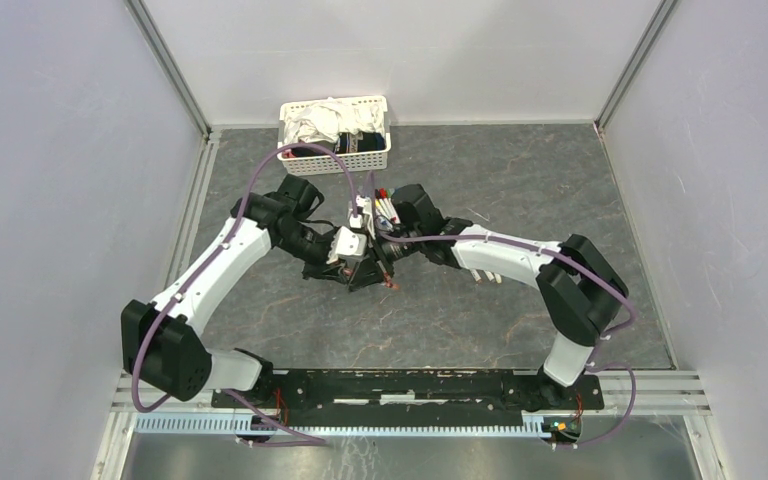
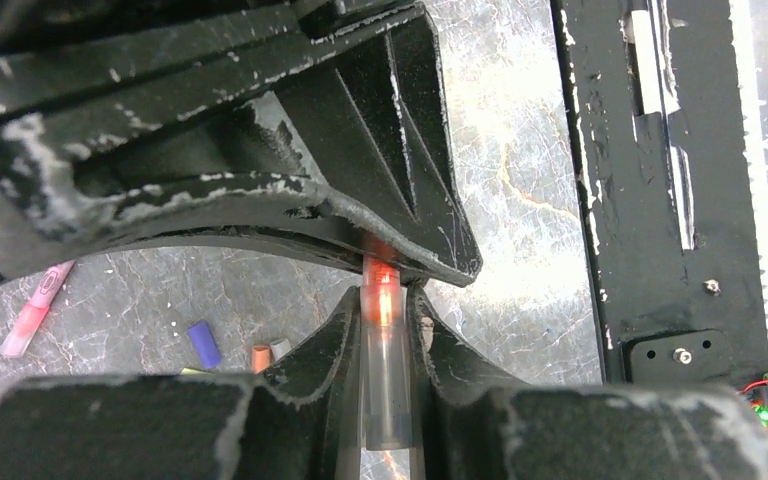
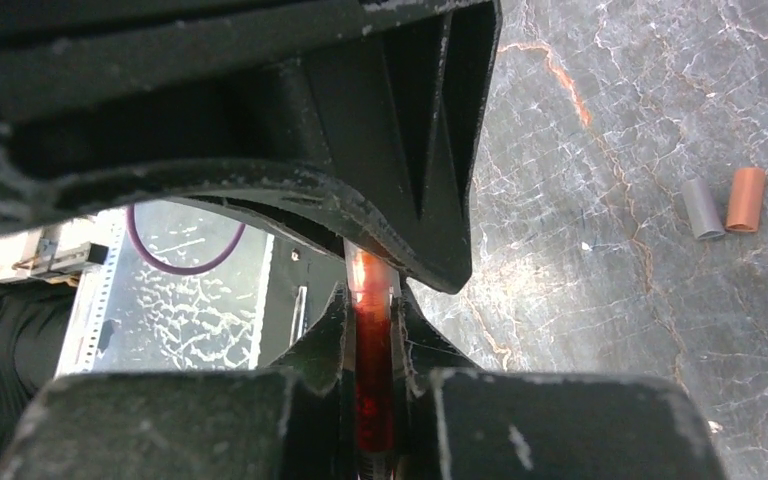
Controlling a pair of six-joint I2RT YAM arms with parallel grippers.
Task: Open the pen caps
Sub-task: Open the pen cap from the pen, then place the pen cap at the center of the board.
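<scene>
Both grippers meet nose to nose over the middle of the table. My left gripper [image 1: 356, 266] [image 2: 385, 300] is shut on the clear cap of a pen whose red end runs into the other gripper's jaws. My right gripper [image 1: 385, 260] [image 3: 371, 300] is shut on the red barrel of that same pen. The joint between cap and barrel is hidden by the fingers. More pens [image 1: 385, 210] lie in a bunch just behind the grippers. Loose pen caps lie on the table: blue [image 2: 203, 343], orange [image 2: 260, 357] [image 3: 746, 199] and grey [image 2: 280, 348] [image 3: 702, 208].
A white slotted basket [image 1: 300, 154] of cloths stands at the back, left of centre. A pink marker [image 2: 35, 310] lies on the table in the left wrist view. The black base rail [image 1: 410, 385] runs along the near edge. Grey walls close both sides.
</scene>
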